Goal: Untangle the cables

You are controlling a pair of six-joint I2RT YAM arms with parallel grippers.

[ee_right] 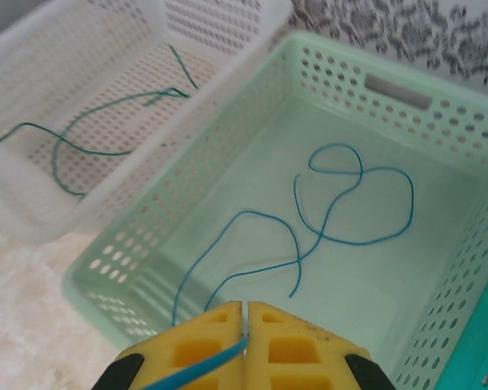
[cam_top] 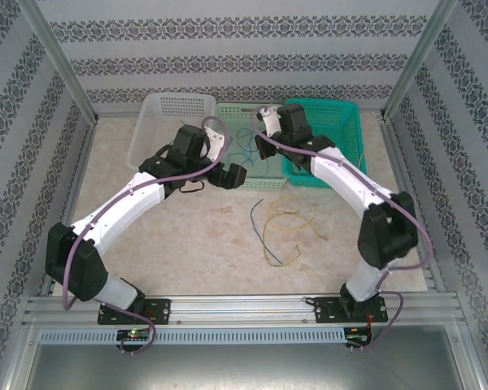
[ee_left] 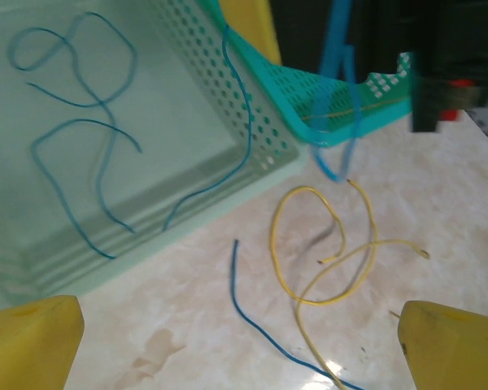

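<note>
Sorting step. Right gripper [ee_right: 245, 317] clamped on 1 blue cable [ee_right: 203, 363] above the green basket [ee_right: 342, 69]; next, release it inside. Left gripper [ee_left: 240, 341] wide open, empty, over the front edge of that basket, near yellow cables [ee_left: 309, 244] on the tabletop [ee_left: 439, 203], seemingly tangled.

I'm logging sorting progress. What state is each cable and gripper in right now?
left gripper: open, over the front edge of the light green basket.
right gripper: shut on the held blue cable, above the light green basket.
basket blue cables: loose, looped, inside the light green basket.
dark green cable: loose inside the white basket.
yellow cables: on the table, loops crossing.
table blue cable: loose on the table, beside the yellow cables.
</note>
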